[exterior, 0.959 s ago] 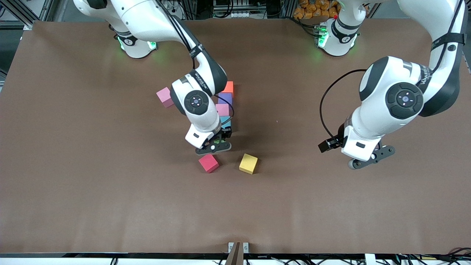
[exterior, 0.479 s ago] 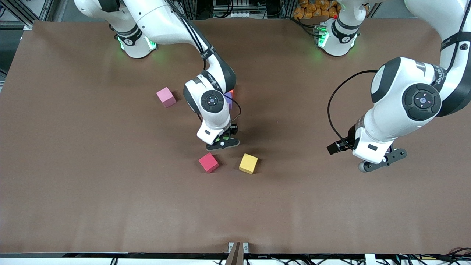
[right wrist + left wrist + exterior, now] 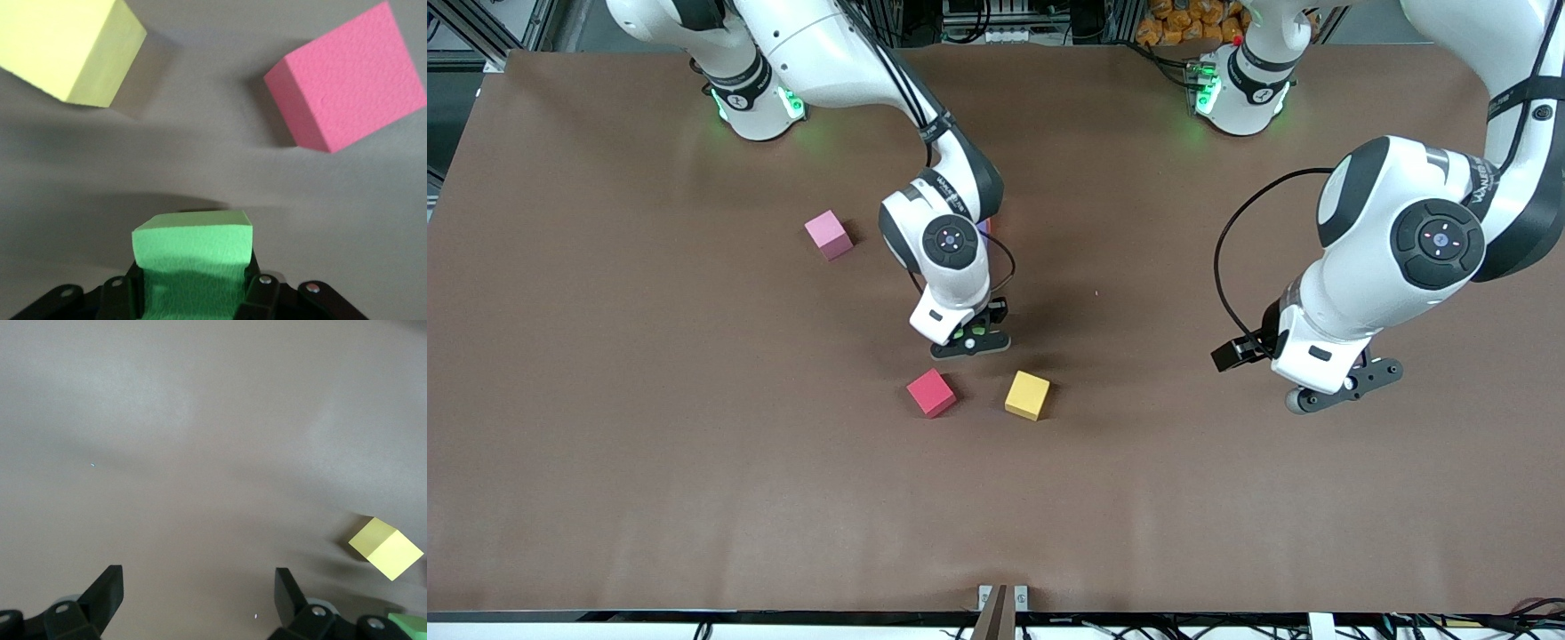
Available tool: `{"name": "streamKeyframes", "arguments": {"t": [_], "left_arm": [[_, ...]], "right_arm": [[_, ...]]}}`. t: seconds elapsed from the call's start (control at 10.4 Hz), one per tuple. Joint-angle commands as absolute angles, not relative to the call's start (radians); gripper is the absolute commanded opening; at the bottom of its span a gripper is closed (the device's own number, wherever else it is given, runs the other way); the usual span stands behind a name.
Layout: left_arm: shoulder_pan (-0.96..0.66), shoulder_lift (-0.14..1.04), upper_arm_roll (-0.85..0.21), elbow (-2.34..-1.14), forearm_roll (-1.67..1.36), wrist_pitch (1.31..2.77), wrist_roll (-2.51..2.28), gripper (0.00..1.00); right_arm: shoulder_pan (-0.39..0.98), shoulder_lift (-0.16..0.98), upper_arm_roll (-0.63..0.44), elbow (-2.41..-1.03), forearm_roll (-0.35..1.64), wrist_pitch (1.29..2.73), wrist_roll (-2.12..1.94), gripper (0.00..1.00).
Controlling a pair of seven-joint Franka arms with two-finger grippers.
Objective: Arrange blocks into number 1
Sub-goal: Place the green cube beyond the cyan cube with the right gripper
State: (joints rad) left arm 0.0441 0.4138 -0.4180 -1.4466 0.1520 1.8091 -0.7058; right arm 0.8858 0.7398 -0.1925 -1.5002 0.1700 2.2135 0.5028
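Green block (image 3: 193, 257) is clamped in the right pincer (image 3: 971, 340), seen squeezed between the fingers in the right wrist view; it is held low over the worktop (image 3: 649, 444), just above the gap between the red block (image 3: 931, 393) and the yellow block (image 3: 1027, 395), which lie nearer to the front camera. Whether the green block touches the worktop cannot be told. The column of blocks already laid is mostly hidden under the right arm; only a sliver of purple block (image 3: 983, 227) is visible at the arm's edge, so the column's state cannot be checked. A pink block (image 3: 828, 235) sits apart, toward the right arm's end of the worktop, farther from the front camera than the red one. Step in hand is judged to be placement of the green block at the camera-side end of the column, as the stem of the 1. Next move calls for alignment with the hidden column, set-down flush, then release and a straight lift so nothing is nudged. Red and yellow are close by and could be clipped on descent. Left pincer (image 3: 197, 600) is spread wide and empty, hovering over bare worktop toward the left arm's end; that arm is waiting.
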Motion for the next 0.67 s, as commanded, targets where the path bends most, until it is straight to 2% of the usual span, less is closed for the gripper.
{"name": "streamKeyframes", "arguments": {"t": [0.0, 0.1, 0.19, 0.29, 0.58], "left_arm": [[-0.003, 0.361, -0.375, -1.443, 0.166, 1.792, -0.661, 1.00], [-0.026, 0.329, -0.333, -1.457, 0.146, 1.784, -0.616, 1.00], [-0.023, 0.305, -0.328, -1.465, 0.124, 1.748, -0.573, 1.00], [-0.020, 0.275, -0.321, -1.473, 0.123, 1.702, -0.531, 1.00], [-0.026, 0.222, -0.287, -1.494, 0.121, 1.648, -0.471, 1.00]], "right_arm": [[0.919, 0.744, -0.209, -1.493, 0.161, 2.194, 0.583, 0.52], [0.919, 0.742, -0.209, -1.502, 0.161, 2.192, 0.583, 0.60], [0.919, 0.741, -0.209, -1.508, 0.160, 2.192, 0.583, 0.93], [0.917, 0.738, -0.209, -1.512, 0.160, 2.191, 0.583, 1.00], [0.885, 0.681, -0.207, -1.506, 0.163, 2.165, 0.581, 1.00]]}}
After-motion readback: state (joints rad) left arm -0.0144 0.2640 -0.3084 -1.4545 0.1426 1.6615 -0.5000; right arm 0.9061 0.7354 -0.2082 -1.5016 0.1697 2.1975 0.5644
